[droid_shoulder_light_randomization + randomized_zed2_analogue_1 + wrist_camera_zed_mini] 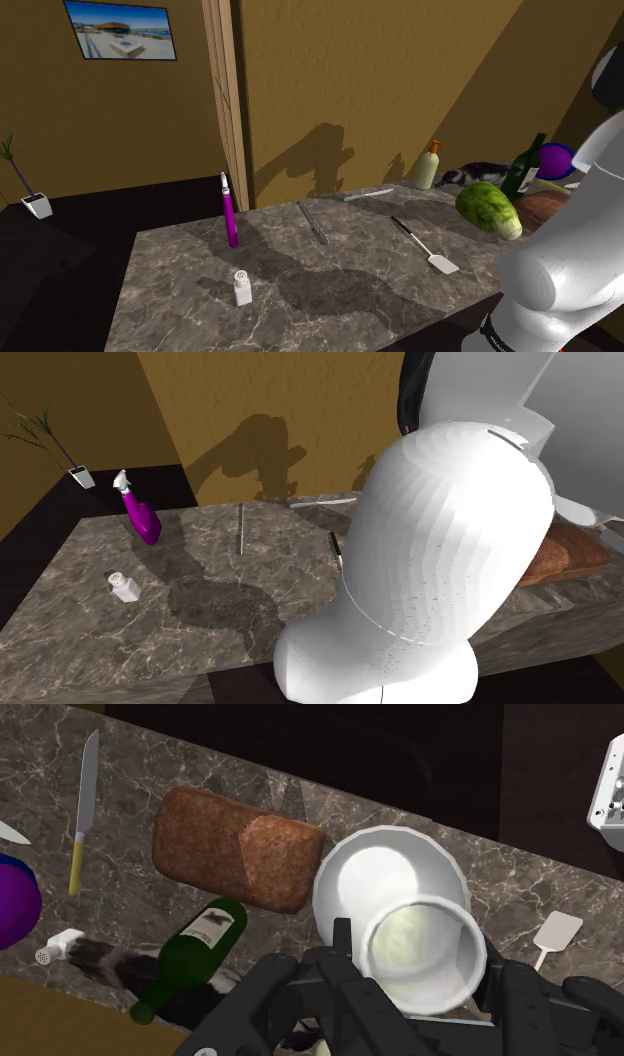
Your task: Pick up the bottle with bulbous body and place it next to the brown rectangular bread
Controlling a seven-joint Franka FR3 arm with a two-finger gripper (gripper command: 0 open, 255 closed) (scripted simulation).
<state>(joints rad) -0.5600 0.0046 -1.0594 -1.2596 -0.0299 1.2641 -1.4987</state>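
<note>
Well, gripper [416, 952]: clamped on the bulbous bottle [385, 869], one black finger on each side of its ringed near end.
Bulbous bottle: white body going pale green, seen end-on from the wrist; in the shoulder view it sat tilted [488, 208] at the counter's far right, green up top and white at the low end.
Bottle versus bread: just beside the brown bread [238, 849], at the loaf's end; from the shoulder camera it was in front of the loaf [545, 205].
Contact with the counter: hard to call, it may have been hanging just above the stone.
Bread: a rectangular brown loaf, flat on the marbled counter [330, 300], also peeking out behind the arm in the second exterior view [570, 552].
Green wine bottle: standing upright, close to the loaf's long edge.
Knife: yellow handle, flat on the counter [82, 809], beyond the loaf from the gripper.
Spatula: white blade [556, 936], on the gripper's other side.
Far end of the counter: purple spray bottle [230, 212] and a small white shaker [242, 288], well apart from the action.
Arm: big white links [570, 270], filling the shoulder view's lower right.
</note>
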